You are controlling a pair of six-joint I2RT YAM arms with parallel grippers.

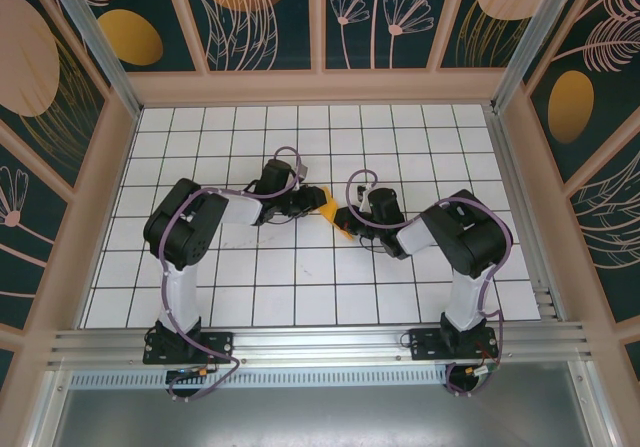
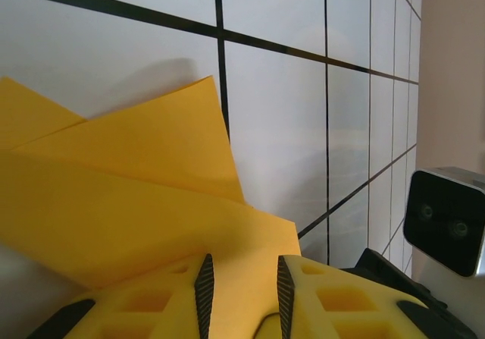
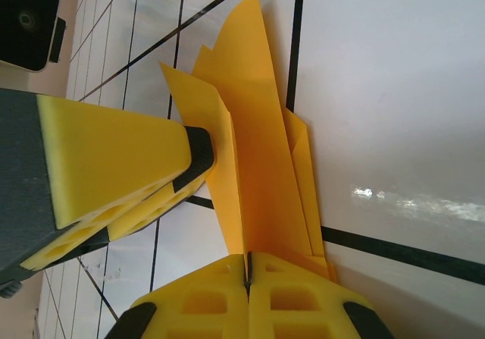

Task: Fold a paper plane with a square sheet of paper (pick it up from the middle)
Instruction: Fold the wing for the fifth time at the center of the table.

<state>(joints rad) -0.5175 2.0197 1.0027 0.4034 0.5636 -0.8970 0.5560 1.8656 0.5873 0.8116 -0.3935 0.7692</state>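
at the middle of the table (image 1: pixel 300 297), well away from all four edges, both arms meet on the square sheet of paper (image 1: pixel 333 210), a small creased orange shape with its layers fanned a little apart. closest to the near edge, the right gripper (image 3: pixel 248 272) has its fingers pressed flat together on the paper's near end. no gap shows between them, so it is pinching the sheet. from that pinch the folded layers run straight out from the fingertips. the long axis heads toward the far edge and slightly left, and ends in a point. further along, the left gripper (image 2: pixel 242 290) reaches in from the table's left side. its pads (image 2: pixel 204 286) stand a narrow way apart with orange paper showing in the gap, and its tips lie against one raised flap. whether they press that flap i cannot tell. as i judge it, the right arm carries the paper and the left is nearer the flap to be worked.
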